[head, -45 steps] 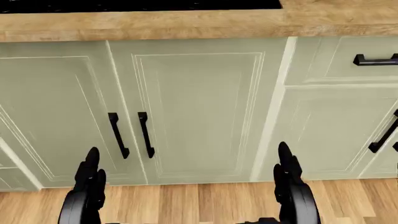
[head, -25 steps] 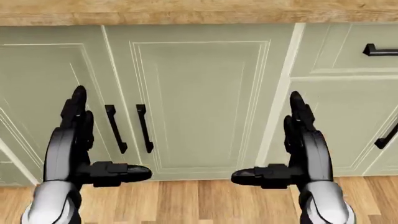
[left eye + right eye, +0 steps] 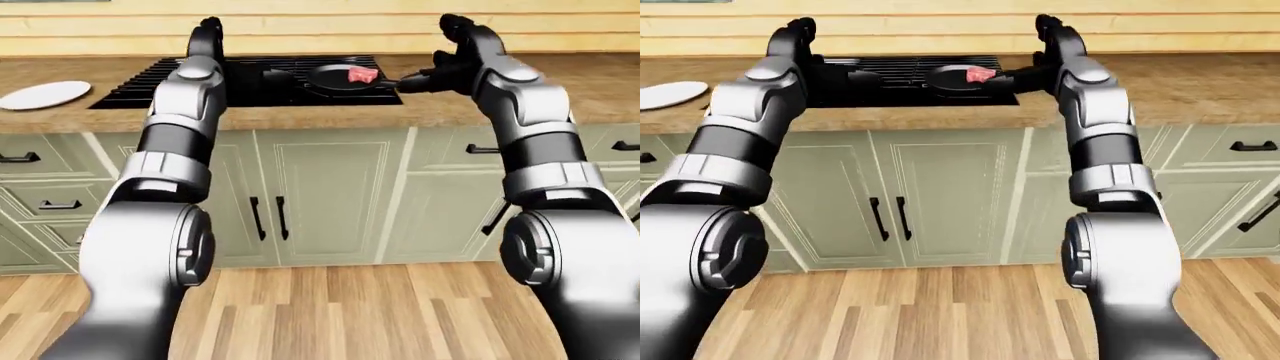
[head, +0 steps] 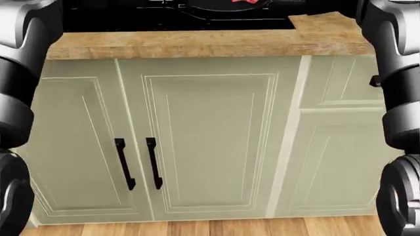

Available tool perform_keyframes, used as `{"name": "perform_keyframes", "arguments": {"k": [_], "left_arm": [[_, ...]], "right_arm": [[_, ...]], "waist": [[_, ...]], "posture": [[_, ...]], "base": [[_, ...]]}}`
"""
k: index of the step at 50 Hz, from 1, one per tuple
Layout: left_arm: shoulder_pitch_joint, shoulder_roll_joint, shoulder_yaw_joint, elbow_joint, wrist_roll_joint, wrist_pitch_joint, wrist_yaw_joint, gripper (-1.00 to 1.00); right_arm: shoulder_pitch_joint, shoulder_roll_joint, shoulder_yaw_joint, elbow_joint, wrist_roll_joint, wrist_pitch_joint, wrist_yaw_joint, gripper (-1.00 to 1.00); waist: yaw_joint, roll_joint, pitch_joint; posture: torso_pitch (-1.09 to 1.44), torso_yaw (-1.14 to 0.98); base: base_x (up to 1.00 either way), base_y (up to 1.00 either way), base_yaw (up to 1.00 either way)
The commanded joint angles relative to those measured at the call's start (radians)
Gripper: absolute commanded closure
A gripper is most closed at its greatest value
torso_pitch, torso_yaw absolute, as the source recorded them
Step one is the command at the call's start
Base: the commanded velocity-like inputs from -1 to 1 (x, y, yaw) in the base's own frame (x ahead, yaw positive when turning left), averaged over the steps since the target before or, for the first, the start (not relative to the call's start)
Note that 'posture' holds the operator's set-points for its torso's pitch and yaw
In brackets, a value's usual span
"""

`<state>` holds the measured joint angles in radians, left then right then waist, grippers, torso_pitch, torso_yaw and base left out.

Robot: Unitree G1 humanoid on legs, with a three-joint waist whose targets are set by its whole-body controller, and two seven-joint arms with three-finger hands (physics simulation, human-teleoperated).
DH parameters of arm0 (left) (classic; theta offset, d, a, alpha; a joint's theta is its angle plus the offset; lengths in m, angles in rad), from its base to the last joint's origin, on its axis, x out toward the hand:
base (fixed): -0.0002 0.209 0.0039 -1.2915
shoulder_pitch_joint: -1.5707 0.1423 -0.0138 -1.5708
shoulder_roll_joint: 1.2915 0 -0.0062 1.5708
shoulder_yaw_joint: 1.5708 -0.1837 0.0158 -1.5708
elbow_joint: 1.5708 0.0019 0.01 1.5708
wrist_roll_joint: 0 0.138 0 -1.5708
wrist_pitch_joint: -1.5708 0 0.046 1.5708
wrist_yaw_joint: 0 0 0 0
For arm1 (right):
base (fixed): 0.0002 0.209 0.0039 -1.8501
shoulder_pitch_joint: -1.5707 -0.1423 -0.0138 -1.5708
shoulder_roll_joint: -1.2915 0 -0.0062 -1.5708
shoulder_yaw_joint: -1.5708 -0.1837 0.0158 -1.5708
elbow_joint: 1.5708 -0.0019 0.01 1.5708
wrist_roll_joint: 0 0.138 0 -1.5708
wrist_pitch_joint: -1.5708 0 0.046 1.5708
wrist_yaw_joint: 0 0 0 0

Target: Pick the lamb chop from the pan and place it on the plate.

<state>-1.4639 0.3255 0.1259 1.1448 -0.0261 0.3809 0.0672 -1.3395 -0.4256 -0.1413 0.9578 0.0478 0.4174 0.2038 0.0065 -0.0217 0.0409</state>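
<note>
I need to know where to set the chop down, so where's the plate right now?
In the left-eye view, the plate lies on the counter at far left, left of the stove, well apart from the pan.

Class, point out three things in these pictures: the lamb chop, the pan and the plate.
lamb chop (image 3: 362, 74), left-eye view, middle of the pink meat.
pan (image 3: 330, 78), left-eye view, dark inner base left of the chop.
plate (image 3: 44, 94), left-eye view, centre of the white dish.

Black stove set in wood counter; green cabinets with black handles below counter; wood floor under cabinets.
</note>
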Motion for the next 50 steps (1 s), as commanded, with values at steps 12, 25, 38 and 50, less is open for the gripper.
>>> {"name": "perform_keyframes", "arguments": {"k": [12,25,38,50], "left_arm": [[-0.053,0.011,0.001,-0.039,0.036,-0.035,-0.008,-1.00],[-0.046,0.005,0.004,-0.049,0.045,-0.034,-0.009,-1.00],[-0.065,0.009,-0.001,-0.040,0.065,-0.041,-0.005,-1.00],[-0.074,0.020,0.004,-0.048,0.069,-0.033,-0.005,-1.00]], "right_arm": [[-0.067,-0.026,-0.013,-0.002,-0.015,-0.043,0.016,-1.00],[-0.073,-0.022,-0.009,-0.002,-0.026,-0.036,0.033,-1.00],[-0.089,-0.026,-0.012,-0.001,-0.033,-0.030,0.039,-1.00],[-0.106,-0.023,-0.010,0.004,-0.033,-0.021,0.041,-1.00]], "waist": [[-0.009,0.038,-0.026],[0.004,0.015,-0.026],[-0.007,0.003,-0.025],[-0.008,0.068,-0.040]], "posture": [[0.00,0.00],[0.00,0.00],[0.00,0.00],[0.00,0.00]], "base": [[0.31,0.00,0.00],[0.31,0.00,0.00],[0.36,0.00,0.00],[0.37,0.00,0.00]]}}
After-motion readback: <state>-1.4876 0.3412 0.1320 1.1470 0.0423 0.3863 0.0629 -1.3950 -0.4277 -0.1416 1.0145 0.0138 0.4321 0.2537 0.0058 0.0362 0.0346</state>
